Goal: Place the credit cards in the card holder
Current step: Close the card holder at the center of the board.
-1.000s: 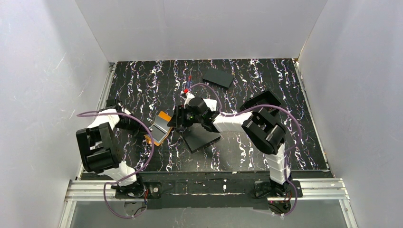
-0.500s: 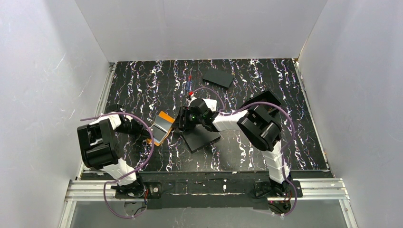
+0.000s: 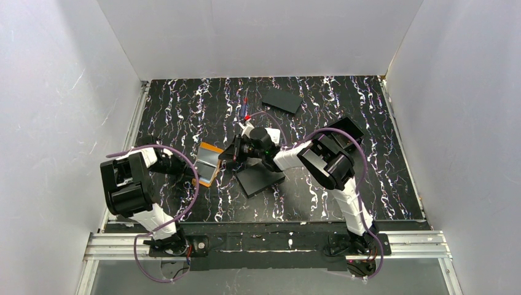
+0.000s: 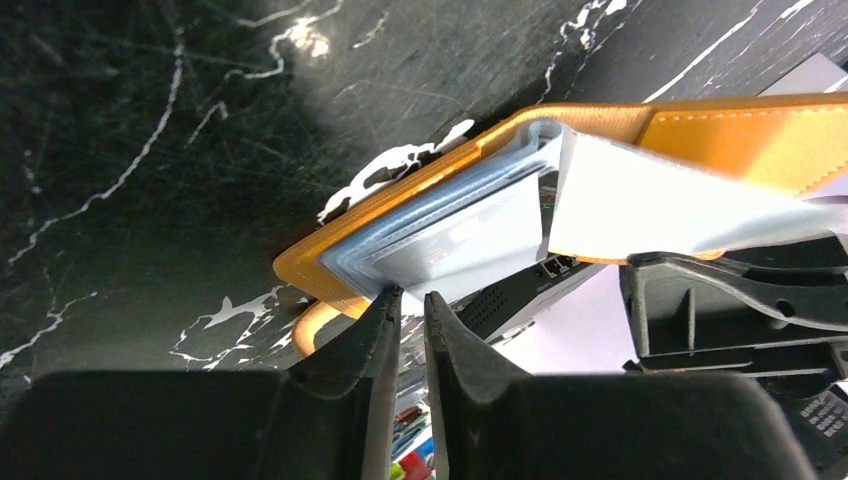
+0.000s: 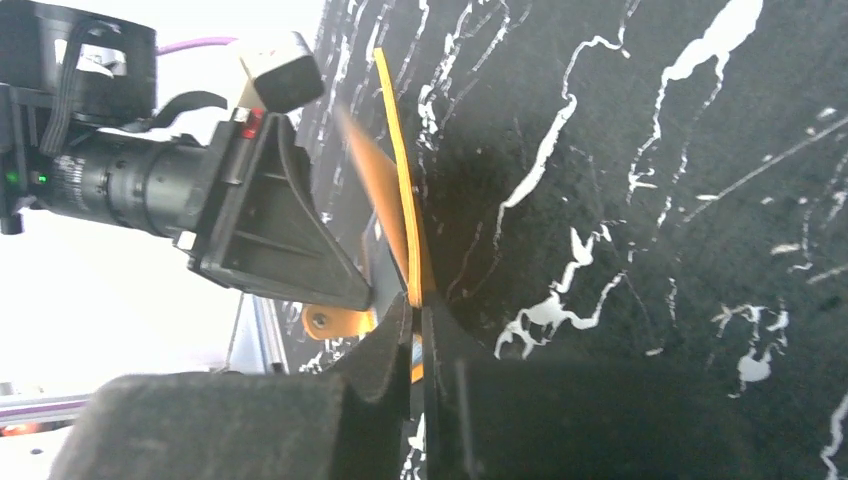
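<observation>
The orange card holder (image 3: pixel 207 158) lies open mid-table between both arms. In the left wrist view its pale blue-grey sleeves (image 4: pixel 440 230) fan out from the orange cover (image 4: pixel 740 135). My left gripper (image 4: pixel 412 297) (image 3: pixel 191 169) is shut on the sleeves' near edge. My right gripper (image 5: pixel 417 308) (image 3: pixel 224 157) is shut on the thin edge of the orange cover flap (image 5: pixel 400 200), which stands upright. The clasp tab (image 5: pixel 335 322) hangs below it. The credit cards are out of view.
A flat black rectangle (image 3: pixel 261 178) lies just right of the card holder, under the right arm. Another black rectangle (image 3: pixel 281 99) lies at the back of the marbled black table (image 3: pixel 184 110). White walls enclose the table on three sides.
My right gripper has gone from open to shut on the holder's cover flap. The holder has stayed in about the same place, and the left arm has drawn in a little.
</observation>
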Controlling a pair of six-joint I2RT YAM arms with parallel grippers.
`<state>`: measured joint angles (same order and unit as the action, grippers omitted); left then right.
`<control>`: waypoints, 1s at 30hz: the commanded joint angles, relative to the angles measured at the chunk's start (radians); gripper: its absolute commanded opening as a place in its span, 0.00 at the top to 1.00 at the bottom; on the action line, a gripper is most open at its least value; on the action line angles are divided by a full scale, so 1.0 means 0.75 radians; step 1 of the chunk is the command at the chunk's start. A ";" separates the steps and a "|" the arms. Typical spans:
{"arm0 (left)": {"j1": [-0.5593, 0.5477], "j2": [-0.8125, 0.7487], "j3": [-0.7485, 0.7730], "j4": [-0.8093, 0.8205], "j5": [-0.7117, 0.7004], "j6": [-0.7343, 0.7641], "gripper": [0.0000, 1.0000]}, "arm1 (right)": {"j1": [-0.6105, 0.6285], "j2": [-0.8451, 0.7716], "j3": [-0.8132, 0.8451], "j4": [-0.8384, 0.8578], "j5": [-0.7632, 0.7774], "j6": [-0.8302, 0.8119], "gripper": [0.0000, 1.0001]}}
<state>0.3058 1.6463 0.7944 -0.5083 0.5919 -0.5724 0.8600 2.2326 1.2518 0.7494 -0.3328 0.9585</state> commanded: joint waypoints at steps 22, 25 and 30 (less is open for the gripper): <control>-0.052 -0.285 -0.087 0.235 0.425 0.005 0.58 | 0.073 -0.410 -0.109 -0.624 0.273 -1.486 0.99; -0.097 -0.305 -0.071 0.247 0.427 -0.037 0.58 | 0.143 -0.380 -0.084 -0.703 0.320 -1.584 0.99; -0.164 -0.385 -0.047 0.266 0.416 -0.097 0.58 | 0.226 -0.348 -0.068 -0.780 0.412 -1.671 0.99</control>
<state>0.2173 1.4387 0.7280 -0.3225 0.8623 -0.6022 0.9878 1.9438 1.1759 0.2829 -0.0891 -0.1776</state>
